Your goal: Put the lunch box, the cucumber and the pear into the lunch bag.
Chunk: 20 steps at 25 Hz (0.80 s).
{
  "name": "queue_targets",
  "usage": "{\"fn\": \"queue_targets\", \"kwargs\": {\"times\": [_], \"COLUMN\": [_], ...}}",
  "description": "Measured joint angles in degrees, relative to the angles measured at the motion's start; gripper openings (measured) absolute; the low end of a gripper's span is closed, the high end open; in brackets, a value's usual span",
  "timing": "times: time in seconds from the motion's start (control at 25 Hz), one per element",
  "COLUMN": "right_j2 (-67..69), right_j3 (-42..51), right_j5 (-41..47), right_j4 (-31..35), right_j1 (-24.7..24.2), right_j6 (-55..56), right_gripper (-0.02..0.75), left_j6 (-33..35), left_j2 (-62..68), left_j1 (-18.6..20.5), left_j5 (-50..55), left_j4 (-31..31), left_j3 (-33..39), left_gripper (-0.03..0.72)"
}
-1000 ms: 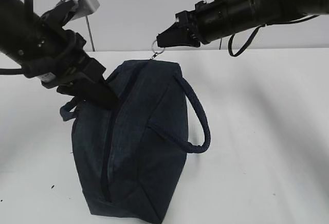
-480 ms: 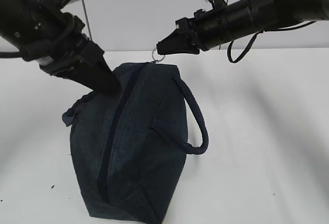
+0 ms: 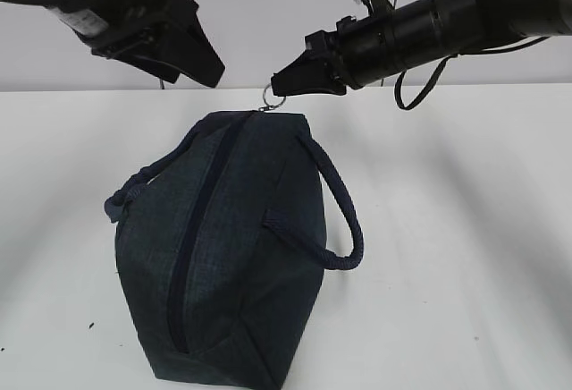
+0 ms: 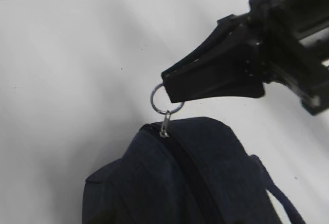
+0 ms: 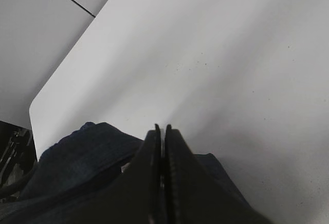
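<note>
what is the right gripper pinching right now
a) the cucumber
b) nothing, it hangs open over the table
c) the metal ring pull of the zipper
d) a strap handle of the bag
c: the right gripper has its jaws shut on the metal ring pull at the end of the lunch bag, with the strap handle lying free at the side.

one lunch bag point(image 3: 232, 256), two strap handles point(image 3: 335, 202), one ring pull point(image 4: 163, 100), seemingly two grippers point(image 3: 284, 81)
</note>
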Motion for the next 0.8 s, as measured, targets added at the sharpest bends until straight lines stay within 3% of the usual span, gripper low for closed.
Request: {"fn": "queue_targets", "kwargs": {"times": [0.4, 0.8], "right_j2": [0.00, 0.00], "right_j3": [0.00, 0.00], "right_j5": [0.50, 0.58], "right_j4": [0.00, -0.11], "right_j1": [0.00, 0.00], "right_j6": [0.00, 0.00], "right_gripper": [0.006, 0.006], "left_j6": [-0.41, -0.64], "left_j2": [12.08, 13.77], "left_j1": [0.00, 0.00], "left_j5": [3.07, 5.00], "left_j4": [0.53, 1.61], "left_j3": [-8.01, -8.59], "left_gripper": [0.395, 0.097]}}
